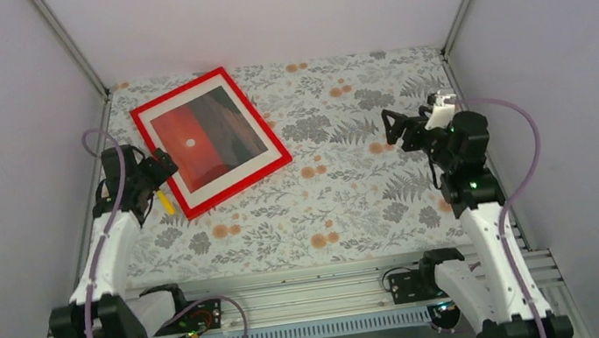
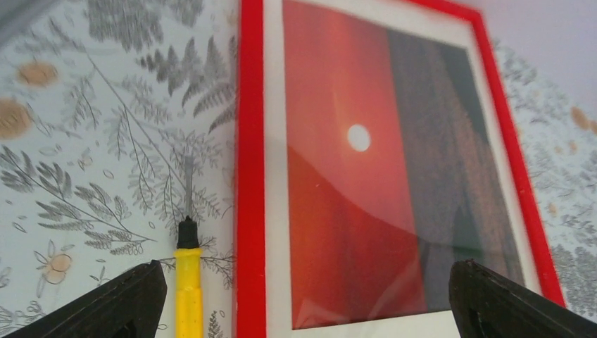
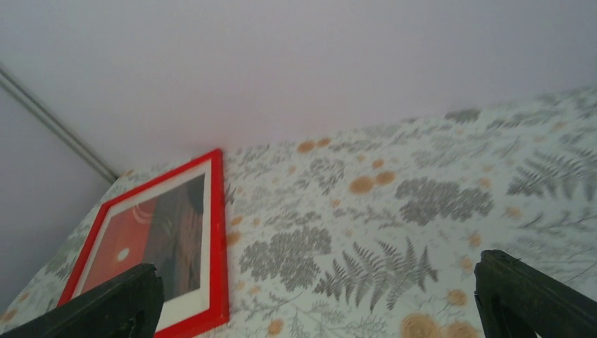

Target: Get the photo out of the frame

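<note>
A bright-red frame [image 1: 219, 193] lies face up and turned at an angle on the back left of the table. Behind its white border sits the photo [image 1: 205, 138], a red-orange sunset with a small white sun. The left wrist view shows the frame [image 2: 249, 176] and the photo [image 2: 352, 197] close up. My left gripper [image 1: 156, 166] hovers open at the frame's left edge, nothing between its fingers [image 2: 127, 303]. My right gripper [image 1: 396, 127] is open too, well to the right over bare table, with the frame [image 3: 217, 232] far to its left.
A yellow-handled screwdriver [image 1: 165, 200] lies on the floral cloth just left of the frame, its handle [image 2: 188, 292] by my left finger. White walls close the table on three sides. An aluminium rail [image 1: 296, 298] with both arm bases runs along the near edge.
</note>
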### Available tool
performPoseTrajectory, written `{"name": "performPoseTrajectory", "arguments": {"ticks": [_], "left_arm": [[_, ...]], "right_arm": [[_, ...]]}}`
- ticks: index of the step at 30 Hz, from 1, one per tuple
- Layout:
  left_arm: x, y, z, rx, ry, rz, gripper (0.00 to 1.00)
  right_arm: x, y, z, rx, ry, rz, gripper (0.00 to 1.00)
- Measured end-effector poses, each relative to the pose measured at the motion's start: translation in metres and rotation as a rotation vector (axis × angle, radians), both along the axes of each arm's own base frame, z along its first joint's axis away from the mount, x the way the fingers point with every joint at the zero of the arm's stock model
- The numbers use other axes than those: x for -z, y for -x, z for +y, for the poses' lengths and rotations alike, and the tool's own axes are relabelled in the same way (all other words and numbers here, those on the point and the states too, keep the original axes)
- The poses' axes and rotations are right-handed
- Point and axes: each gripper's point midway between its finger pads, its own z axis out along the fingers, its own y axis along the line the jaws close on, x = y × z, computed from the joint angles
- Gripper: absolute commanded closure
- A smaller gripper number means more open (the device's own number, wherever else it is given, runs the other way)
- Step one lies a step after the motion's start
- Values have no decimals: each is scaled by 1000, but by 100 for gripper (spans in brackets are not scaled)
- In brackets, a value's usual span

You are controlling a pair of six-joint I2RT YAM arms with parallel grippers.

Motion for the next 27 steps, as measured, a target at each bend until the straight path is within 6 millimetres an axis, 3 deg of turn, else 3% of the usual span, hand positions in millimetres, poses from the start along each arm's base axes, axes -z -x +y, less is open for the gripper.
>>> {"name": "performPoseTrajectory", "arguments": {"ticks": [6,9,21,27], "left_arm": [[60,-20,9,32,135,169,0],[80,-26,8,52,154,232,0],[87,-80,27,70,84,264,1],[108,-93,31,74,75,312,1]], "right_arm": [[39,-25,28,-125,-29,142,0],[58,-35,50,-200,-33,205,0],[133,-80,143,-436,13,391,1],[166,-111,191,-536,32,450,0]]}}
